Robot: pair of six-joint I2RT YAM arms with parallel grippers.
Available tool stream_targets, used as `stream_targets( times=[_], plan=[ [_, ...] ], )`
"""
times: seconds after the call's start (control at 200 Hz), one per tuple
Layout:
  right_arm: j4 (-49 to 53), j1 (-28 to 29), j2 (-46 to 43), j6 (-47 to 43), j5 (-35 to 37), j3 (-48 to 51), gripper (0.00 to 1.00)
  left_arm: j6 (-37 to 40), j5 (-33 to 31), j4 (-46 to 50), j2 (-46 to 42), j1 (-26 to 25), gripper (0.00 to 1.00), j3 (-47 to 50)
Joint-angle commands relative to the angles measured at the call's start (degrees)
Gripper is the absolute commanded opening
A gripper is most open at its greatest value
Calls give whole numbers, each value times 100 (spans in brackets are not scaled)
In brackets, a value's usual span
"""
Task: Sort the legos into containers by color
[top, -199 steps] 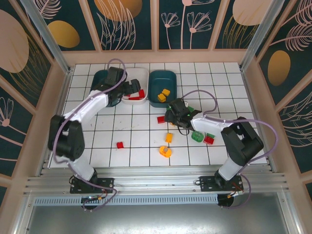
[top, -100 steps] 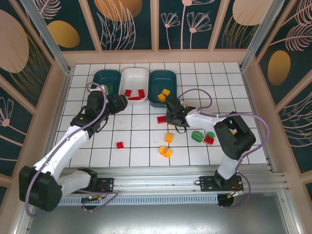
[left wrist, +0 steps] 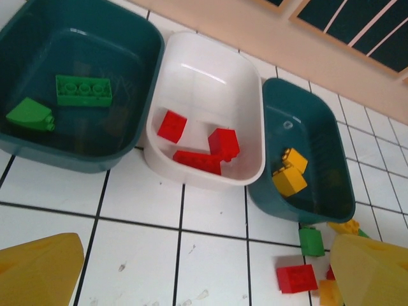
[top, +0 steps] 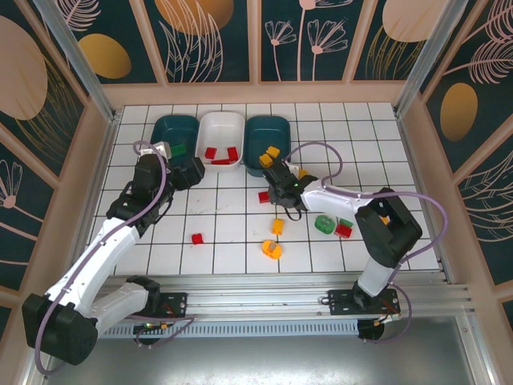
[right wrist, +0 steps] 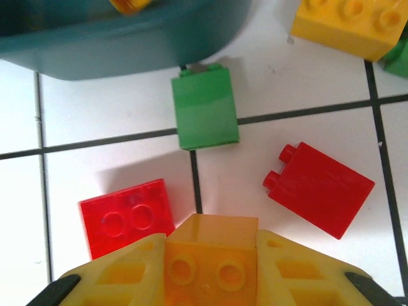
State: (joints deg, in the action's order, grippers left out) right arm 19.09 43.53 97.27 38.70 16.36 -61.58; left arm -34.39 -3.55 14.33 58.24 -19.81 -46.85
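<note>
Lying nearest the arm bases on the white tiled table (top: 377,152) are loose legos: an orange ring-shaped plastic brick (top: 272,249), a small red brick (top: 197,238) well to its left, a blocky orange brick (top: 277,226) just beyond the ring, and off to the right a green ring-shaped brick (top: 325,224) beside a red-and-green pair (top: 345,228). Farther in, the right gripper (right wrist: 210,252) is narrowed onto a square orange two-stud brick (right wrist: 210,274), with its translucent yellow pads (right wrist: 115,274) against either side; whether that brick is off the tile I cannot tell. Just left of it lies a flat red two-stud brick (right wrist: 126,217), and to the right a red brick tipped on its side (right wrist: 319,188). Beyond these a plain green block (right wrist: 205,111) straddles a grout line close under a tub wall, near a yellow studded brick (right wrist: 347,22). The left gripper (top: 195,172) hovers to the left over bare tiles in front of the tubs. It is spread wide and holds nothing, its yellow fingers (left wrist: 38,271) far apart. Farthest back, three shallow plastic tubs sit side by side. The left dark teal tub (left wrist: 143,76) holds a long green brick (left wrist: 83,90) and a green sloped brick (left wrist: 30,115). The white tub (left wrist: 204,76) holds three red bricks (left wrist: 223,141). The right dark teal tub (left wrist: 299,127) holds two yellow bricks (left wrist: 290,175).
</note>
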Motion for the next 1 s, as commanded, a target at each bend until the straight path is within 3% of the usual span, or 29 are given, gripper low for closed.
stream_targets(
  times=[0.0, 0.295, 0.445, 0.656, 0.821, 0.901, 0.996],
  plan=[
    [311, 12, -395, -444, 415, -604, 25, -83, 343, -9, 120, -13, 99, 170],
    [-207, -395, 444, -1550, 191, -1901, 25, -761, 823, -269, 150, -5, 99, 788],
    [-340, -701, 890, -1798, -48, -2400, 24, -1222, 1401, -588, -56, -5, 91, 1376],
    [171, -1074, 1800, -1822, -431, -3410, 25, -948, 1302, -183, -382, -14, 87, 1513],
    [293, -1092, 2247, -1790, -476, -3562, 26, -890, 1337, 163, -657, -16, 87, 1654],
    [230, -1092, 2321, -1745, -542, -3583, 29, -891, 1503, 224, -688, -16, 84, 1703],
    [328, -1084, 2395, -1693, -509, -3699, 41, -824, 1640, 475, -622, -22, 83, 1600]
  ],
)
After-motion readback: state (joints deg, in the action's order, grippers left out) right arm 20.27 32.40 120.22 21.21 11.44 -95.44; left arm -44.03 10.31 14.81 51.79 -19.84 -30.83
